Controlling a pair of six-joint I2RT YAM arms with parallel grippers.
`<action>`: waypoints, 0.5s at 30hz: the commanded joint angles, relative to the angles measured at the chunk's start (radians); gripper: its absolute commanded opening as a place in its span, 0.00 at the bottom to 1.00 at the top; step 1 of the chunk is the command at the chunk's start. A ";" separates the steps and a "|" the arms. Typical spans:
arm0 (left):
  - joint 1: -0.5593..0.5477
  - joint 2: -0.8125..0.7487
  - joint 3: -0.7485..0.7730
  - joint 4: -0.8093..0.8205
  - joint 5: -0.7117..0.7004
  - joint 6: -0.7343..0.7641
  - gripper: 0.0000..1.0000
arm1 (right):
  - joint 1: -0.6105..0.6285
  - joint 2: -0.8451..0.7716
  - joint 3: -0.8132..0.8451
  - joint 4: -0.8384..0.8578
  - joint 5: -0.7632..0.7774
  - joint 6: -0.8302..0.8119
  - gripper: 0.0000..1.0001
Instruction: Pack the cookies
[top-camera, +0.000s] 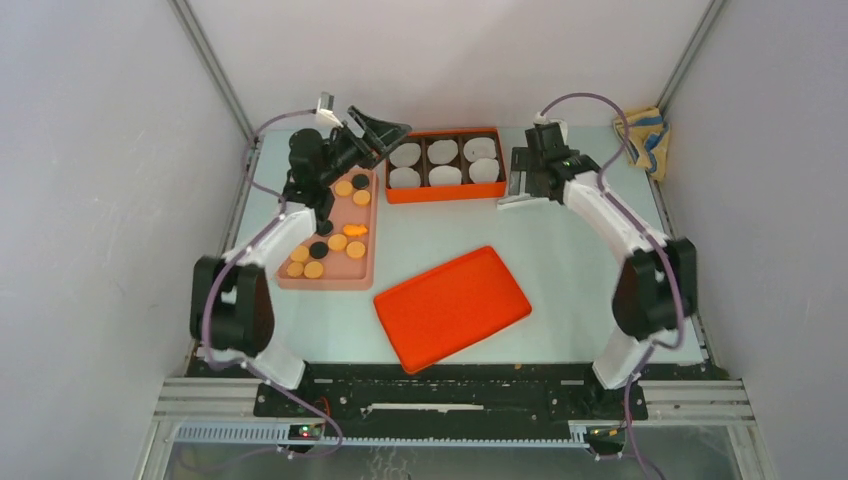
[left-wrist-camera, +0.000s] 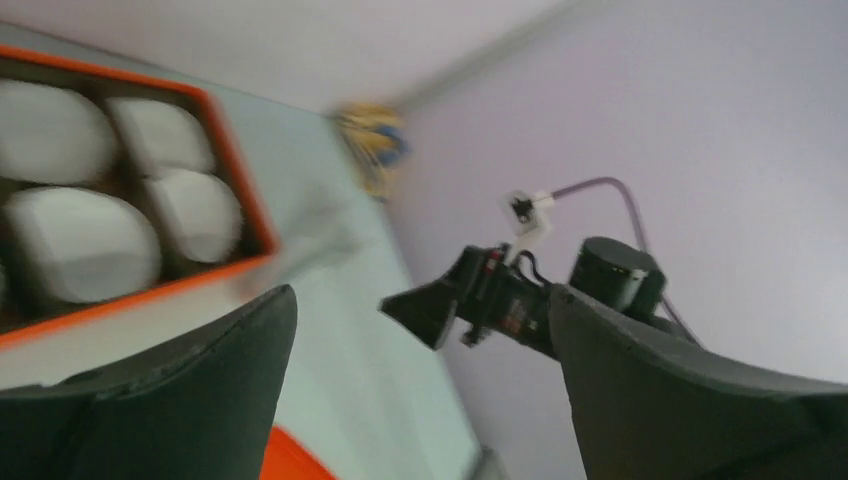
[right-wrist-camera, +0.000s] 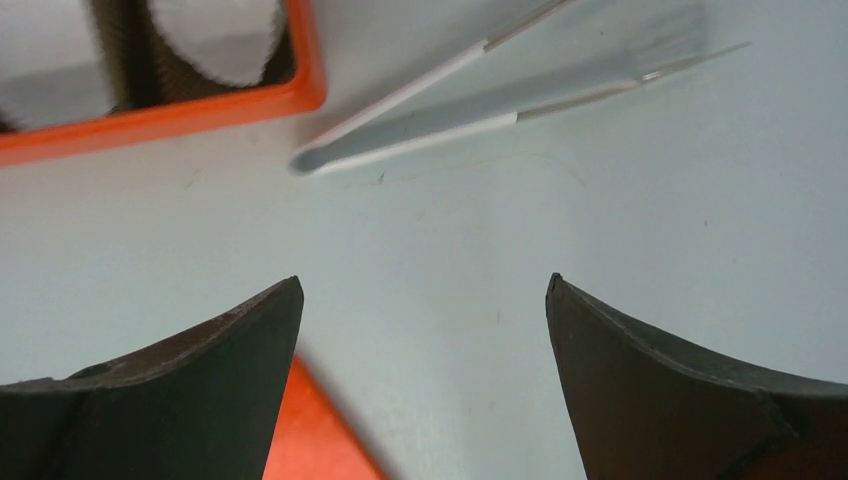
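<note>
The cookies (top-camera: 338, 240), several orange discs and a few black ones, lie in a pink tray (top-camera: 365, 280) at the left. An orange box (top-camera: 445, 195) at the back holds white paper cups (top-camera: 445, 152) in its compartments. My left gripper (top-camera: 385, 130) is open and empty, raised over the far end of the pink tray, beside the box's left end. Its blurred wrist view (left-wrist-camera: 422, 292) shows the box rim (left-wrist-camera: 130, 300) and the cups (left-wrist-camera: 80, 245). My right gripper (top-camera: 520, 178) is open and empty, low over the table right of the box (right-wrist-camera: 424, 280).
A flat orange lid (top-camera: 452, 305) lies in the middle front; its corner shows in the right wrist view (right-wrist-camera: 320, 430). White and metal tongs (right-wrist-camera: 430, 130) lie on the table just beyond my right gripper. A yellow cloth (top-camera: 645, 135) sits at the back right corner.
</note>
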 joint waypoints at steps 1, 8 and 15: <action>-0.098 -0.215 0.160 -0.799 -0.591 0.694 1.00 | -0.078 0.227 0.205 -0.087 -0.054 0.034 1.00; -0.094 -0.185 0.168 -0.915 -0.710 0.724 1.00 | -0.136 0.546 0.520 -0.182 -0.113 0.089 0.73; -0.095 -0.217 0.091 -0.880 -0.725 0.747 1.00 | -0.184 0.624 0.533 -0.208 -0.145 0.147 0.69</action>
